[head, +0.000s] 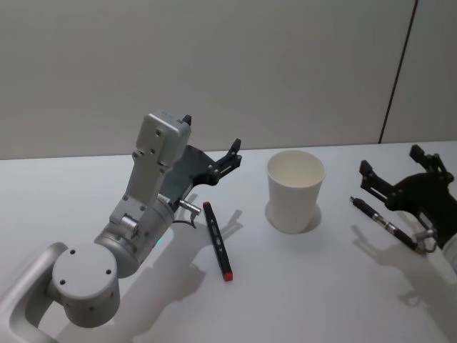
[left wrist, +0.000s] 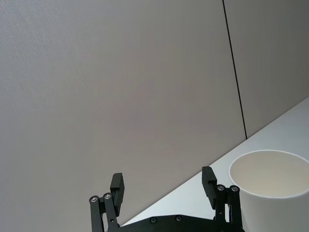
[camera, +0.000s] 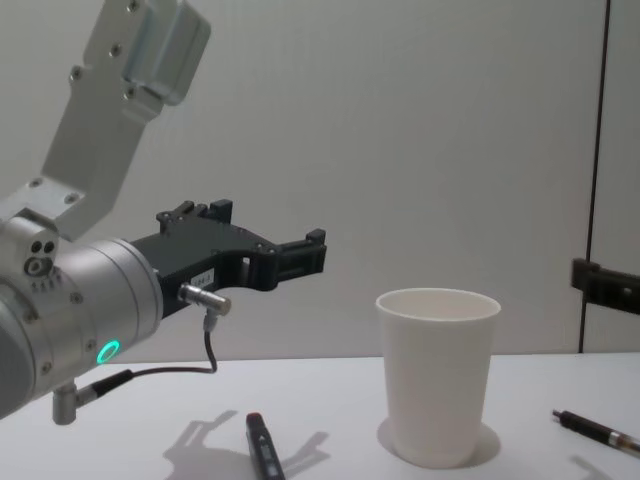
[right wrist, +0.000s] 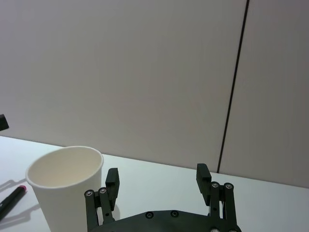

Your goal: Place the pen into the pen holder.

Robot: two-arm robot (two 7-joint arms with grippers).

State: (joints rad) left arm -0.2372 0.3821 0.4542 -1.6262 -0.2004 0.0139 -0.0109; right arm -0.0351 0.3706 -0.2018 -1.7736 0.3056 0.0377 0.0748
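Risk of a careless reach toppling the light pen holder (head: 294, 196), upright between red-tipped pen (head: 218, 243) and black pen (head: 382, 223) lying flat; left gripper (head: 211, 136) and right gripper (head: 391, 161) both spread wide, empty.

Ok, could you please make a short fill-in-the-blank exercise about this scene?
1. The pen holder stands upright and is ___ inside.
2. The red-tipped pen lies on the robot's ___ side of the holder.
3. The left gripper and the right gripper both have ___ jaws.
Missing words: empty; left; open.
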